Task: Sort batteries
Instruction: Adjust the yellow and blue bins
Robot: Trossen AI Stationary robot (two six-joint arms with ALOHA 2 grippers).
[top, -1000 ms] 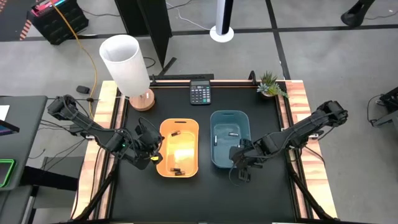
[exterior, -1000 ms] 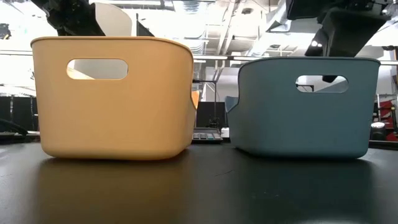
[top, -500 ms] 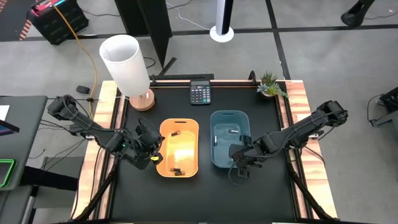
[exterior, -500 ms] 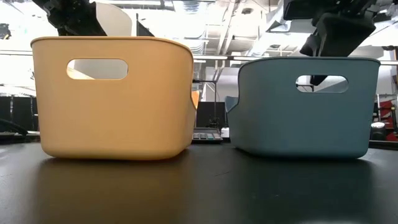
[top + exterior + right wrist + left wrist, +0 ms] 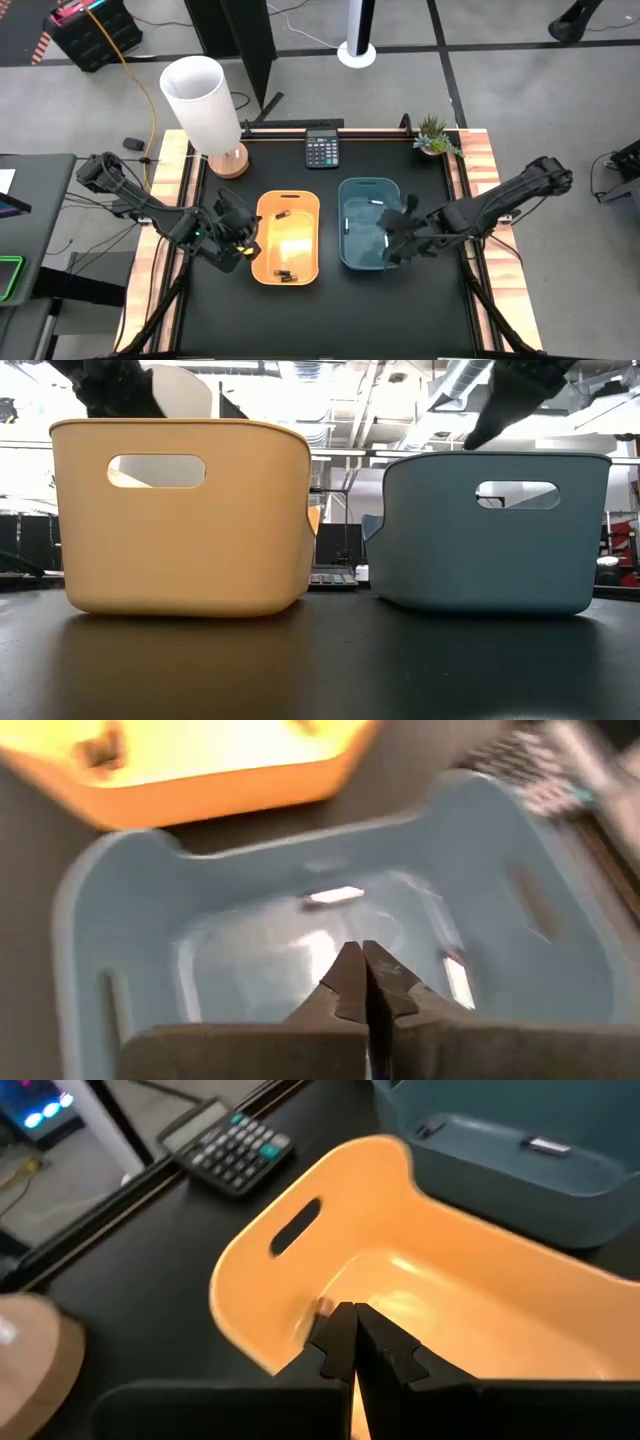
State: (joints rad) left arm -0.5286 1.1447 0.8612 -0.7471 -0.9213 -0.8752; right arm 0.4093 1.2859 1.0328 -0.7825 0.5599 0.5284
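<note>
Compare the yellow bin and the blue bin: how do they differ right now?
The yellow bin holds dark batteries; the blue bin holds silvery batteries. The left gripper sits at the yellow bin's outer side, the right gripper over the blue bin. Both bins have cut-out handles.

The yellow bin (image 5: 288, 238) is showing dark batteries (image 5: 286, 275). The blue bin (image 5: 368, 238) is showing silvery batteries (image 5: 376, 202). The table (image 5: 330, 310) is appearing black.

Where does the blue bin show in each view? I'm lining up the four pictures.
High view: blue bin, centre-right, beside the yellow bin.
Low view: right half.
Left wrist view: upper right corner.
Right wrist view: fills the middle.
Shared landmark: the yellow bin, visible in all four.
</note>
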